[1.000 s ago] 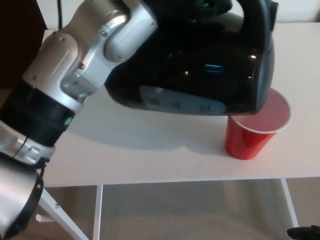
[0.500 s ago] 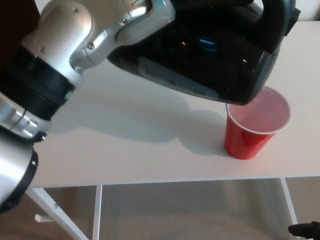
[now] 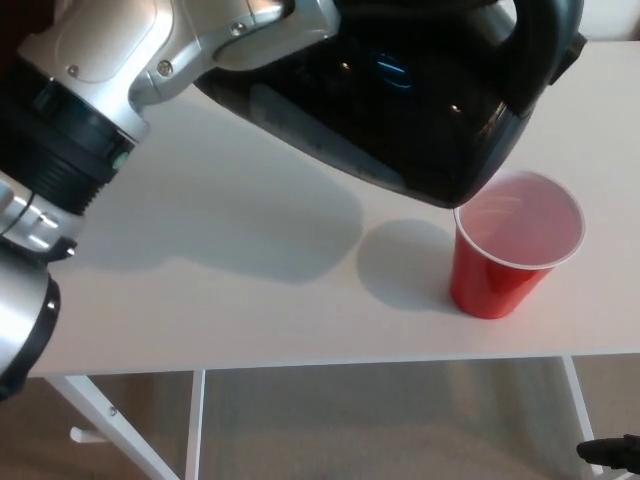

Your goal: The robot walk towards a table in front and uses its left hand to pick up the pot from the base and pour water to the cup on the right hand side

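A glossy black pot [image 3: 420, 100] hangs tilted over the white table [image 3: 220, 290], filling the upper middle of the head view. My left hand [image 3: 300, 22] is shut on it at the top, mostly hidden against the pot's black body; the silver forearm [image 3: 110, 90] comes in from the left. The pot's lowest edge sits just above and left of the rim of a red cup [image 3: 505, 270], which stands upright near the table's front right. The cup's inside looks pale pink. A small black part of my right hand [image 3: 612, 452] shows low at the bottom right, below the table.
The table's front edge [image 3: 330, 362] runs across the lower part of the picture, with white legs [image 3: 195, 420] and beige floor beneath. The pot's shadow lies on the tabletop left of the cup.
The pot has lifted and drawn back up and to the left, uncovering the cup's whole rim. My left arm has risen with it. The cup has stayed put.
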